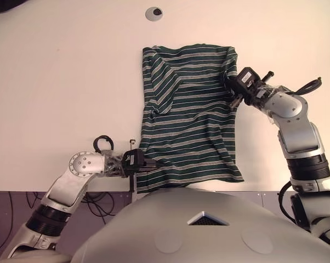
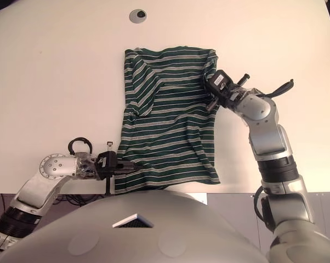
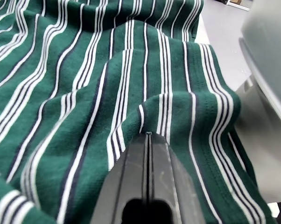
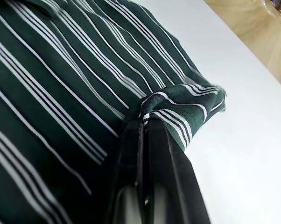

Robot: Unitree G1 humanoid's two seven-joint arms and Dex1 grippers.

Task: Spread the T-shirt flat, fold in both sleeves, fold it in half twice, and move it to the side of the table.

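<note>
Left eye view: the green striped T-shirt is seen in the middle of the frame, laid on the white table (wrinkled near its lower edge). Its lower left corner is pinched by the left gripper, whose fingers are closed on the cloth a little in from the hem. At the upper right edge of the cloth, a fold is clamped by the right gripper, closed too.

Grey round grommet far back; black cables below near-left.
</note>
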